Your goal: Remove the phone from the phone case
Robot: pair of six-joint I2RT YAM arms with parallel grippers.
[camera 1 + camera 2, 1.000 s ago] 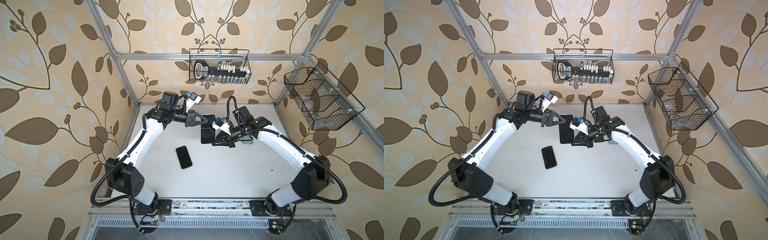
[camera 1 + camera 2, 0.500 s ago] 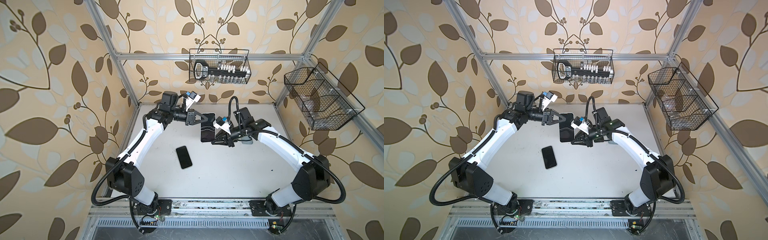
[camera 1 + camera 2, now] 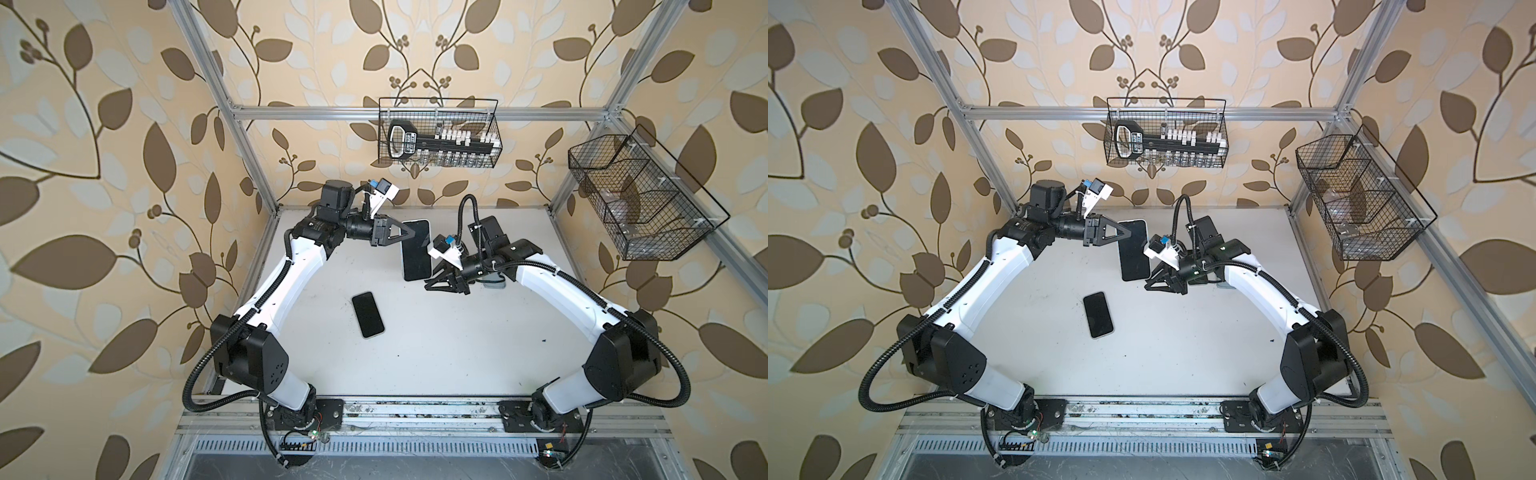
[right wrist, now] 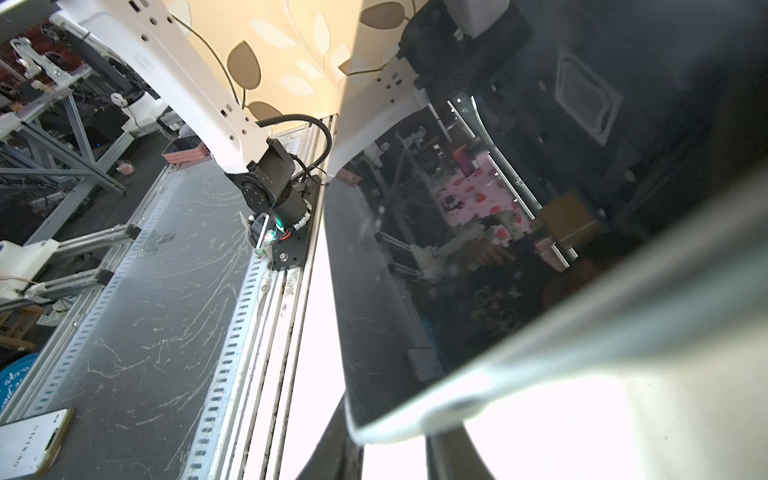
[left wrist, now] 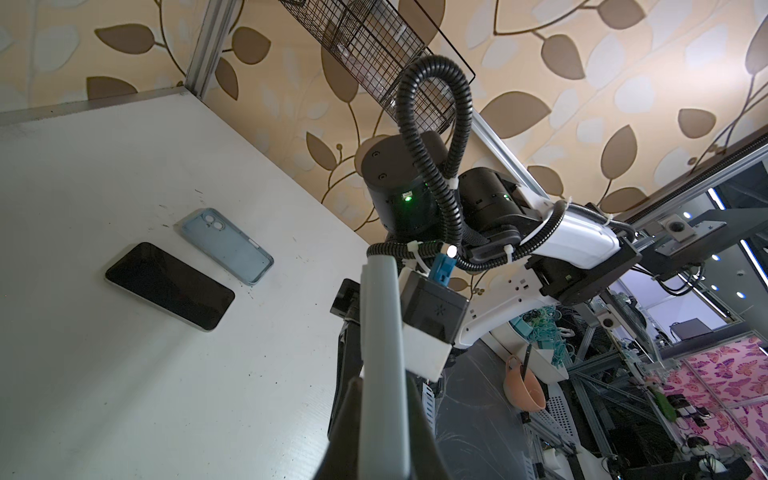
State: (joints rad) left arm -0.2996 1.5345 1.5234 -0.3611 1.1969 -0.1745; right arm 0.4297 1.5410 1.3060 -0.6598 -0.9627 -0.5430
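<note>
1. Fingers (image 5: 347,436) of the left gripper (image 3: 409,234) are pinched flat on the upper end of a raised phone (image 3: 416,253), holding it in the air beyond and right of the bare phone (image 3: 367,314) that lies screen-up on the table (image 3: 457,353).
2. That raised phone shows a dark screen with a pale rim; whether the rim is a case or the phone's own frame, I cannot tell.
3. Right of the bare phone, at the raised phone's lower end, the right gripper (image 3: 430,280) has its fingers parted, 1 on each side of the lower corner; whether either pad touches is unclear.
4. Farther right of the bare phone, an empty pale-blue case (image 5: 226,247) lies on the table, partly under the right arm (image 3: 552,286).
5. So 1 phone looks already freed. If the pale rim is a case, stripping it seems the step in hand: next, the right fingers should close on that corner and peel while the left pinch holds firm.
</note>
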